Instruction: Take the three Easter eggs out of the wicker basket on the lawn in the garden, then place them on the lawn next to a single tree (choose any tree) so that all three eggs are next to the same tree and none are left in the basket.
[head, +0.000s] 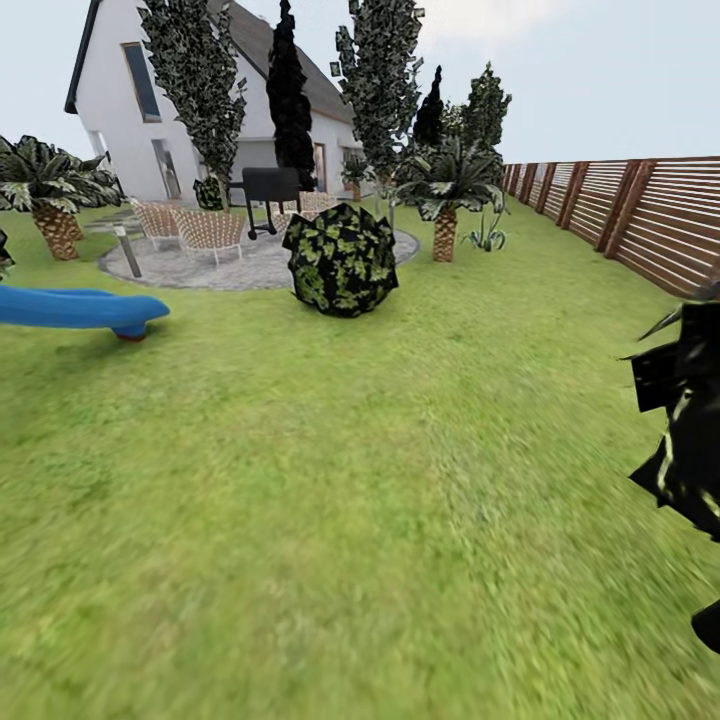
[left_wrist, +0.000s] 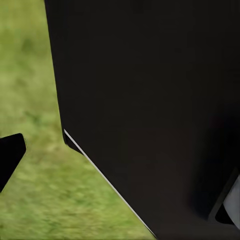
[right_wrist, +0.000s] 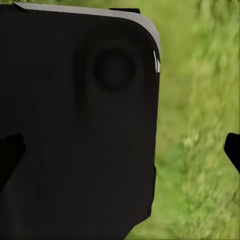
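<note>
The lawn spreads wide and green ahead of me in the head view. The Easter eggs and the wicker basket are out of view; trees stand by the house. In the left wrist view my left gripper is open, one dark fingertip at one edge over grass, with my own black body panel between. The right wrist view shows my right gripper open too, its fingertips far apart with nothing held, my black body and grass behind.
A round dark leafy bush stands mid-lawn ahead. A blue slide lies at the left. A black spiky plant is close at the right. Behind are a paved patio with chairs, a grill, palms, the house and a wooden fence.
</note>
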